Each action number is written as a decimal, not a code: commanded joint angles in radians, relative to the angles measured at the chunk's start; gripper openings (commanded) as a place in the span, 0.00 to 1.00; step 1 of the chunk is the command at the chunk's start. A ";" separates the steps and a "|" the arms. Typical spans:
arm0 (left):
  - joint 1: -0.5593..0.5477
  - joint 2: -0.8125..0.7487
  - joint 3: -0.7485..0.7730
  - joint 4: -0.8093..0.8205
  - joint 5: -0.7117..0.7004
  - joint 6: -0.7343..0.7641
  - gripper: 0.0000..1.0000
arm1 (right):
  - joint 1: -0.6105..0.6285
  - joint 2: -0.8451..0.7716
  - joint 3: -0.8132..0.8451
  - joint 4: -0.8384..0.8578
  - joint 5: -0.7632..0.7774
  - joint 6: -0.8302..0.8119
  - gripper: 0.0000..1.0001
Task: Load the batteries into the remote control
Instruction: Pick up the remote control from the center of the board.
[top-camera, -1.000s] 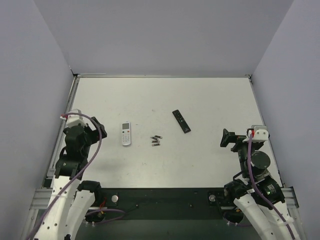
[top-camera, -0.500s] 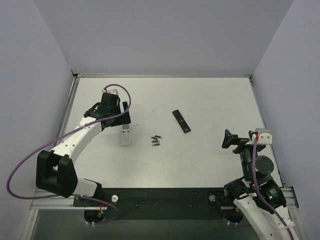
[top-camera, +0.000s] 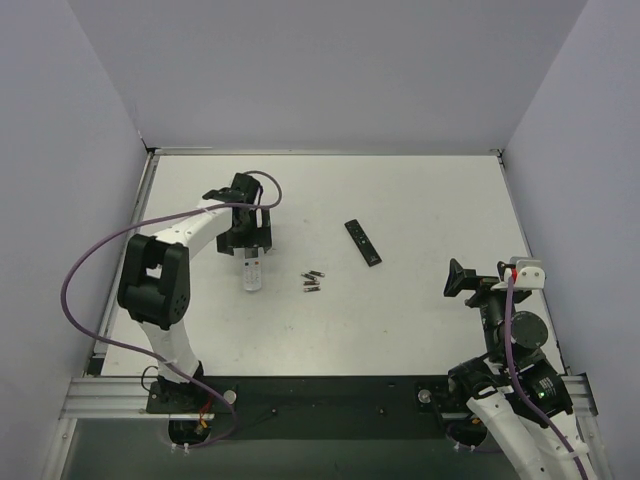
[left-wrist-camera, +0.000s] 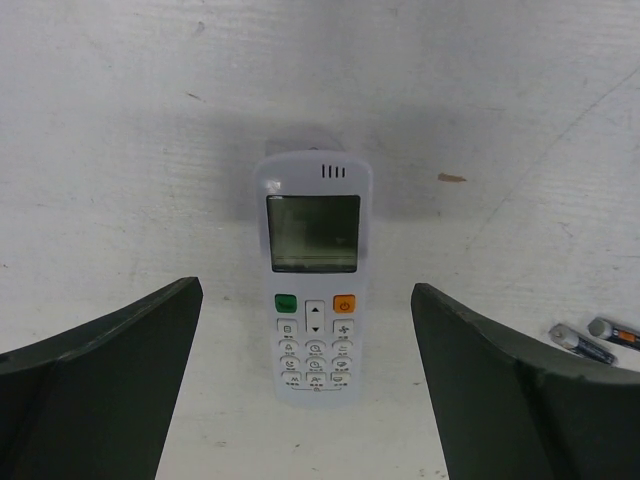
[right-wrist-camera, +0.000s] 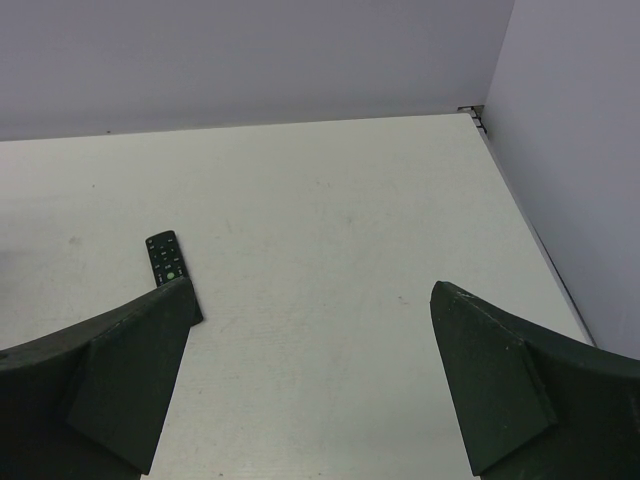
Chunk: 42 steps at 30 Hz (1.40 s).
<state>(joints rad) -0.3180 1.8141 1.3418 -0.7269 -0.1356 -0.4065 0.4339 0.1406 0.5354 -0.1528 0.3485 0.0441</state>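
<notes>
The white remote control (top-camera: 252, 276) lies face up on the table, left of centre, its grey screen and orange button showing in the left wrist view (left-wrist-camera: 312, 280). My left gripper (top-camera: 249, 248) hovers over its far end, open, its jaws standing wide on either side of the remote (left-wrist-camera: 305, 290) and apart from it. The batteries (top-camera: 312, 281) lie loose in a small cluster just right of the remote, and two show at the wrist view's edge (left-wrist-camera: 592, 338). My right gripper (top-camera: 453, 278) hangs open at the right, holding nothing (right-wrist-camera: 312, 290).
A slim black remote (top-camera: 363, 242) lies right of the batteries, partly behind my right gripper's left finger (right-wrist-camera: 165, 262). Grey walls enclose the table on three sides. A raised metal rim (top-camera: 145, 210) runs along the table's left edge.
My left arm has swung from beside its base out across the table to hover over the white remote. The right arm stayed almost still. Both grippers stayed open.
</notes>
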 joint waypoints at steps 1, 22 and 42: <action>0.002 0.028 0.046 -0.062 -0.042 -0.008 0.97 | 0.008 -0.003 -0.002 0.042 0.007 -0.003 1.00; -0.027 0.109 0.010 0.009 -0.033 -0.061 0.80 | 0.008 -0.022 -0.003 0.041 0.020 -0.006 1.00; -0.024 0.090 -0.059 0.067 0.022 -0.051 0.50 | 0.008 0.039 0.051 -0.011 -0.026 0.046 1.00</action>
<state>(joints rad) -0.3408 1.9305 1.3144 -0.7212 -0.1566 -0.4595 0.4339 0.1333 0.5388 -0.1612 0.3466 0.0589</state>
